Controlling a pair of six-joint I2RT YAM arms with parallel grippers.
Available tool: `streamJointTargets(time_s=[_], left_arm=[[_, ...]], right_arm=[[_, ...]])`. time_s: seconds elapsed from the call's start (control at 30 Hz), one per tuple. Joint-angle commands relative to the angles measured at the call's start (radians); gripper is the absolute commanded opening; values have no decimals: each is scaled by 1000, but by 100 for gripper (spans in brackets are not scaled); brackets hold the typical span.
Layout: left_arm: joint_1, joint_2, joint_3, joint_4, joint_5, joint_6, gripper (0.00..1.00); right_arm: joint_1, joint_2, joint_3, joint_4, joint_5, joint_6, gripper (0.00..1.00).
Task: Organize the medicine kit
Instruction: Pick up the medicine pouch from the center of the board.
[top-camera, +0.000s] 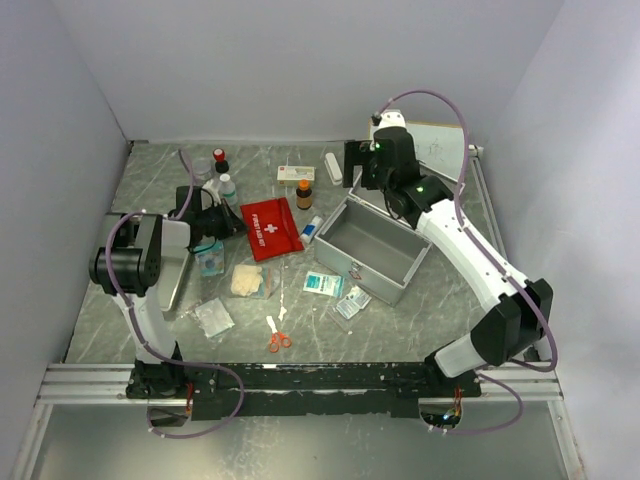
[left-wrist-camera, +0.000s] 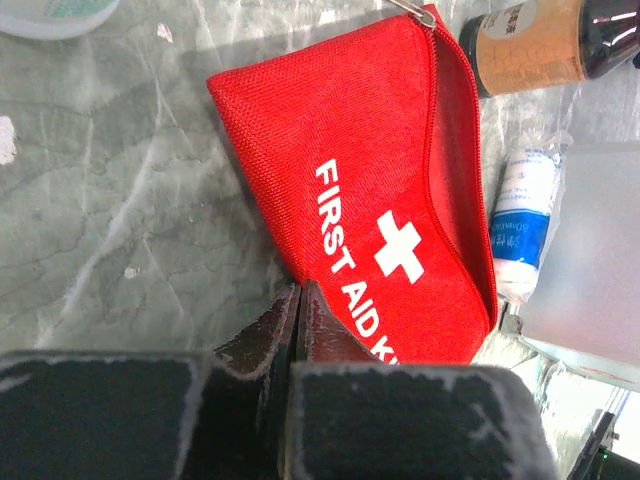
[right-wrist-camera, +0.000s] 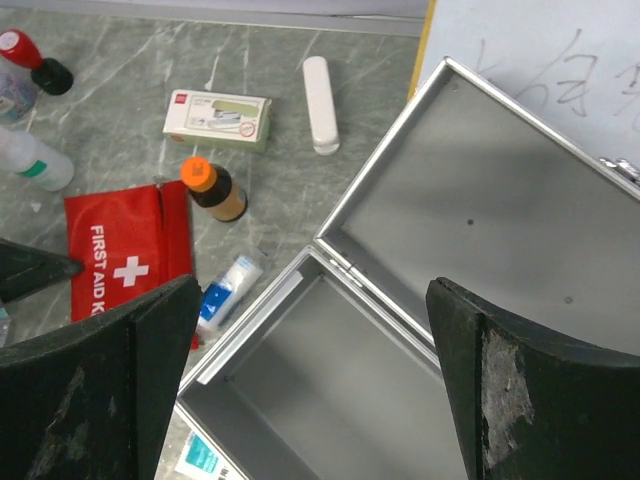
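Note:
A red first aid pouch (top-camera: 271, 228) lies flat on the table; it also shows in the left wrist view (left-wrist-camera: 380, 170) and the right wrist view (right-wrist-camera: 125, 250). My left gripper (top-camera: 236, 222) is shut, its tips (left-wrist-camera: 298, 287) pinched at the pouch's left edge. An open, empty metal box (top-camera: 375, 262) stands to the right of the pouch. My right gripper (top-camera: 352, 168) is open and empty, held above the box (right-wrist-camera: 330, 380) and its raised lid (right-wrist-camera: 500, 220), with its tips (right-wrist-camera: 312, 290) wide apart.
A brown bottle (top-camera: 304, 193), a blue-white bandage roll (top-camera: 312, 229), a white carton (top-camera: 295, 173) and a white tube (top-camera: 333, 167) lie behind and beside the pouch. Small bottles (top-camera: 222, 172) stand at back left. Gauze packets (top-camera: 323, 284) and orange scissors (top-camera: 279, 341) lie in front.

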Motion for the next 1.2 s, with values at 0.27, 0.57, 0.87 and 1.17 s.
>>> streamJointTargets(time_s=[0.27,0.57,0.87,1.17], left_arm=[[39,-302,111,-272,117,59,7],[96,-444,310,-298,192,-63,7],[148,-457,448,-110,135,-266,7],[165,-463,435,50,33,-366,7]], right_arm=[[43,55,58,22,-140,59,98],[57,98,75,135,-259,146,98],[55,247,128,481,-503,371,98],[57,384,151,838,-610,679,96]])
